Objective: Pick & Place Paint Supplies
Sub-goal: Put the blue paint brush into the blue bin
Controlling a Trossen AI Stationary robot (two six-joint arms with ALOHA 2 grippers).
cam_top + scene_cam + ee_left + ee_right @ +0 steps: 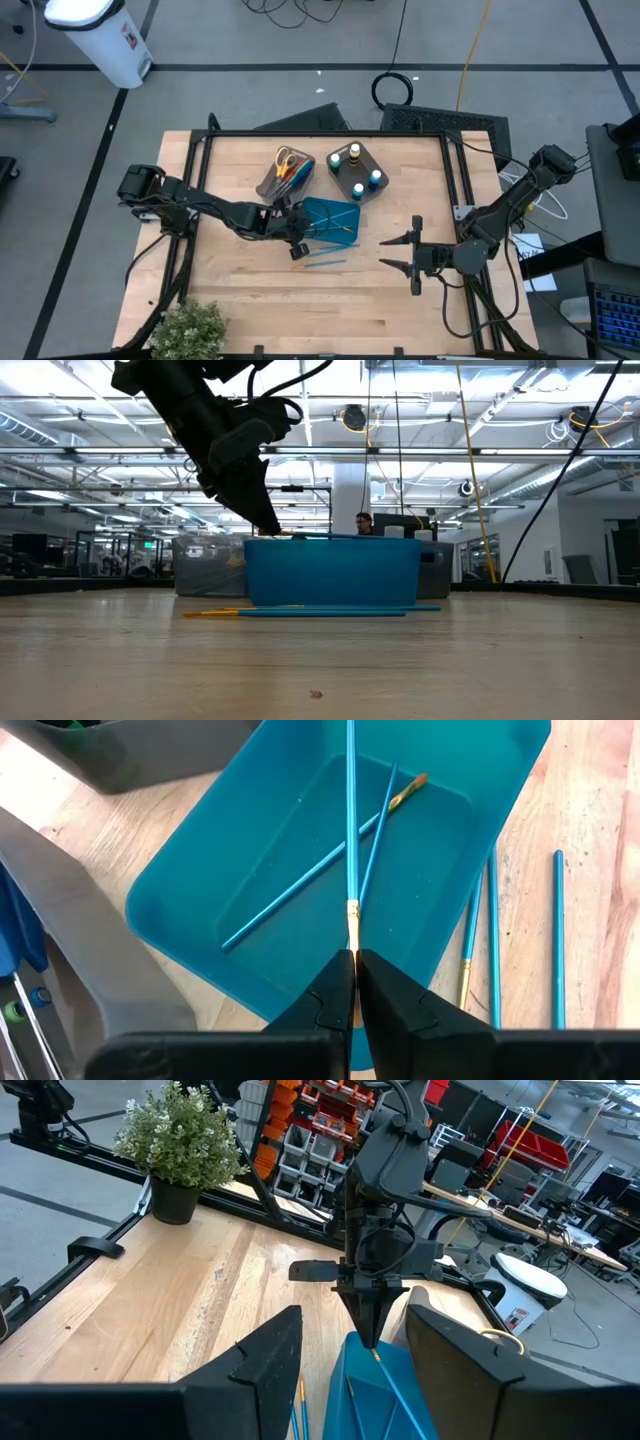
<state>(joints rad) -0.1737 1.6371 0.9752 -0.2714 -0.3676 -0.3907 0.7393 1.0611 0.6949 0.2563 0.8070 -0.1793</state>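
Note:
My left gripper is shut on a thin blue brush over the teal tray. It hovers at the tray's near left corner. Two more blue brushes lie crossed on the tray's floor. Three others lie flat on the table beside the tray, also seen as brushes. Scissors with coloured handles stand in one grey-brown bin. Paint bottles stand in the other. My right gripper waits open on the table's right, facing the tray. My left gripper pinches the blue brush at its gold ferrule end between the two fingertips. The fingers come slanting down from the table's left and lie along the brush. The shaft runs out from the fingers, nearly level over the tray. Whether its far end touches the tray I cannot tell.
The two grey-brown bins sit just beyond the tray toward the far edge. A potted plant stands at the near left corner. A black frame borders the table. Bare wood lies near the front edge.

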